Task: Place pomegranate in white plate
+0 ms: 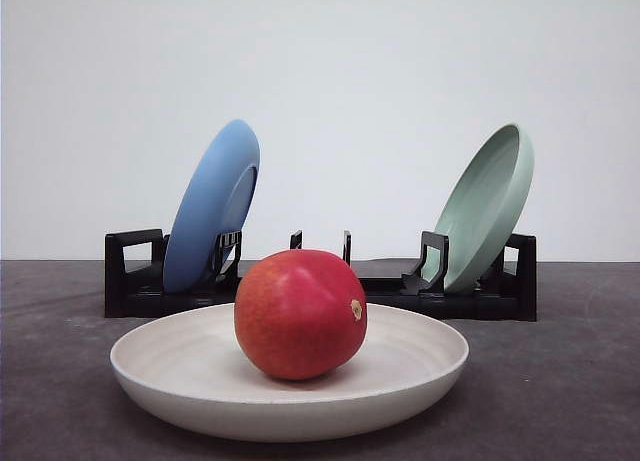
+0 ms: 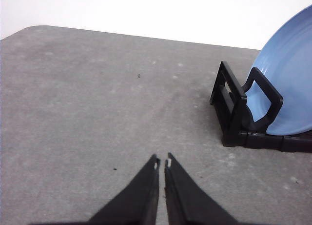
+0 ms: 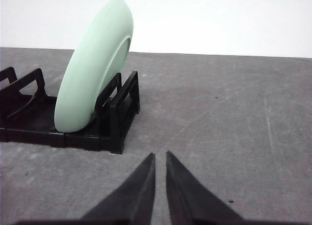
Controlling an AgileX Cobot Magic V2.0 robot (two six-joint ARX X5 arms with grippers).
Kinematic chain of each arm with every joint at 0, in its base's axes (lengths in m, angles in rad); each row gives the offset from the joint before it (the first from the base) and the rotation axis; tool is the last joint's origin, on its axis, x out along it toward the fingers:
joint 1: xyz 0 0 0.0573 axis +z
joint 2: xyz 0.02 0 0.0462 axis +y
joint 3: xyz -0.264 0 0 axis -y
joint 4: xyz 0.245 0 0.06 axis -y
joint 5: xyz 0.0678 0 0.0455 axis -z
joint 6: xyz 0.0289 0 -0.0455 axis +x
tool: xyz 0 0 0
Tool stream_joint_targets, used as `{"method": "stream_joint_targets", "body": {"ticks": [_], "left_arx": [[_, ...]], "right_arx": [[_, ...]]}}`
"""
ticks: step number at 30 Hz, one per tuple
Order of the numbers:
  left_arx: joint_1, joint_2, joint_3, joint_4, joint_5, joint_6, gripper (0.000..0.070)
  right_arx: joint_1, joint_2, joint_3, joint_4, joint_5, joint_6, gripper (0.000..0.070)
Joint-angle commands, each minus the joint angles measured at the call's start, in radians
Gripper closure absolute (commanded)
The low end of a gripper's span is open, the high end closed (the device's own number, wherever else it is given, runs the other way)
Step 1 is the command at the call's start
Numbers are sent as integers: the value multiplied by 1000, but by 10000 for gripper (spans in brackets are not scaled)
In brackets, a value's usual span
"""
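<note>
pomegranate [image 1: 300, 313] sits in white plate [image 1: 200, 366], looks done. left end effector [image 2: 162, 163] and right end effector [image 3: 160, 155] both closed, empty, over bare tabletop [image 2: 87, 112]. Risk: round fruit rolls if plate gets bumped

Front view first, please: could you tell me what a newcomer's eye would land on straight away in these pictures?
The red pomegranate draws the eye at once, sitting in the middle of the white plate at the near edge of the grey table. Behind it, a black rack holds a blue plate leaning at its left end and a pale green plate leaning at its right end.
</note>
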Motion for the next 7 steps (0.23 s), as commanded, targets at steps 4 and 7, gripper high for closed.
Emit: {"method": "stream_joint_targets", "body": {"ticks": [4,7], "left_arx": [[2,0,-10,-3,-1,2,700],[2,0,-10,-3,-1,2,700]], "right_arx": [[-1,1,-4,13,3,-7,665],[-1,1,-4,13,3,-7,665]]}}
